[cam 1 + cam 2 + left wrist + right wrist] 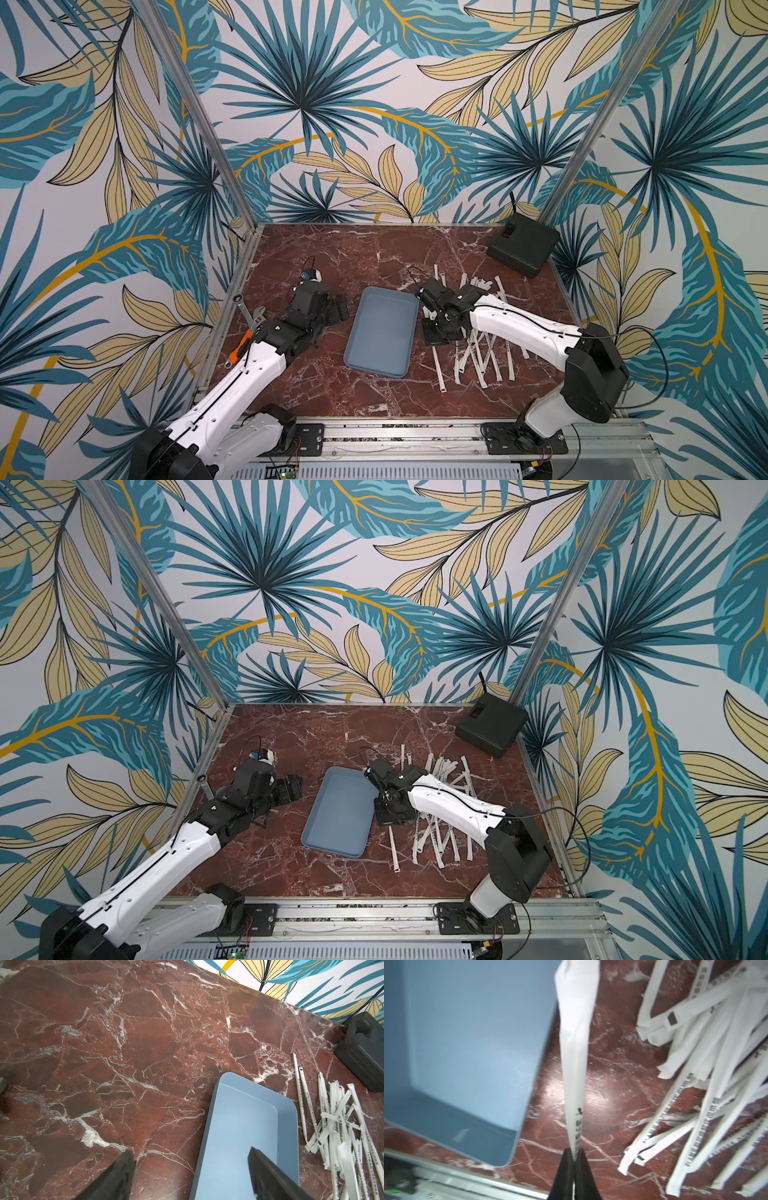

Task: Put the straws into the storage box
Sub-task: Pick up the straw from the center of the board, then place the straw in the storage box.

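The left fingers [122, 1172] stand apart and empty beside the storage box [382, 328] on the surface [332, 257], the right fingers [564, 1169] pinch one straw [574, 1053] just right of it, and the other straws [334, 1105] lie heaped further right.

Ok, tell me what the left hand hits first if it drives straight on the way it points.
Probably the storage box: the open left hand points at its long side rim, with nothing visible between. Height is unclear, so it might pass over the rim.
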You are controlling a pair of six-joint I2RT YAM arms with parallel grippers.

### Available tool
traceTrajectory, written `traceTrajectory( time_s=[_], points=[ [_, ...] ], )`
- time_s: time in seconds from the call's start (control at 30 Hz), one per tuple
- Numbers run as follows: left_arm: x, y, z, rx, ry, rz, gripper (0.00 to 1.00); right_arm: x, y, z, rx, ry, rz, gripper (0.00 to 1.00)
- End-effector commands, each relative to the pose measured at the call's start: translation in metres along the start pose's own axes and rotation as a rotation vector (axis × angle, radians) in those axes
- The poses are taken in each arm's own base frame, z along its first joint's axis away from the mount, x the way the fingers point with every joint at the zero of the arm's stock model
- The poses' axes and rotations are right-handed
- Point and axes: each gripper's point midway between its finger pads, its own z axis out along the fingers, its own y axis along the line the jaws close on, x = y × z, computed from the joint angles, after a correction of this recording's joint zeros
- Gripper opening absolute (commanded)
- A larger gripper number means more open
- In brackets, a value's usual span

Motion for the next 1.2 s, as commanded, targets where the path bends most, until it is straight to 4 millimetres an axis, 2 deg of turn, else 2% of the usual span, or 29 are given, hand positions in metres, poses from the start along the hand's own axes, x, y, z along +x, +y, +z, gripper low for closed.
traceTrajectory(
  time_s=[0.0, 0.07, 0.1, 0.2, 0.4, 0.53, 0.67, 0.77, 0.83, 0.93, 1.07, 1.13, 1.17],
  points=[
    [0.0, 0.006, 0.0, -0.013, -0.008, -0.033, 0.89, -0.049, 0.069, 0.003, -0.246, -0.125, 0.195, 0.06],
    [-0.005, 0.004, -0.001, -0.009, -0.018, -0.043, 0.89, -0.078, 0.099, 0.019, -0.31, -0.186, 0.292, 0.06],
    [-0.008, 0.003, -0.004, -0.006, -0.024, -0.043, 0.89, -0.091, 0.107, 0.03, -0.311, -0.212, 0.337, 0.05],
    [-0.012, 0.002, -0.009, -0.007, -0.029, -0.024, 0.89, -0.101, 0.135, 0.06, -0.301, -0.229, 0.368, 0.05],
    [-0.004, 0.004, -0.008, 0.004, -0.017, -0.019, 0.89, -0.086, 0.151, 0.112, -0.239, -0.129, 0.358, 0.05],
    [0.002, 0.004, -0.005, 0.016, -0.013, -0.03, 0.89, -0.073, 0.159, 0.129, -0.215, -0.07, 0.327, 0.05],
    [0.004, 0.003, -0.004, 0.024, -0.003, -0.028, 0.89, -0.067, 0.157, 0.144, -0.169, -0.02, 0.282, 0.07],
    [0.006, 0.003, -0.004, 0.026, 0.005, -0.027, 0.89, -0.065, 0.157, 0.145, -0.14, 0.007, 0.222, 0.1],
    [0.007, 0.003, -0.003, 0.024, 0.006, -0.025, 0.89, -0.064, 0.156, 0.137, -0.133, 0.01, 0.176, 0.16],
    [0.004, 0.003, -0.004, 0.023, -0.002, -0.022, 0.88, -0.064, 0.157, 0.117, -0.137, 0.006, 0.095, 0.25],
    [-0.011, 0.0, -0.01, 0.019, -0.044, 0.008, 0.88, -0.063, 0.152, 0.076, -0.225, 0.045, 0.046, 0.34],
    [-0.02, -0.004, -0.013, 0.021, -0.066, 0.052, 0.89, -0.061, 0.138, 0.056, -0.276, 0.076, 0.04, 0.38],
    [-0.024, -0.003, -0.013, -0.005, -0.069, 0.085, 0.91, -0.072, 0.113, 0.042, -0.26, 0.039, 0.064, 0.39]
  ],
)
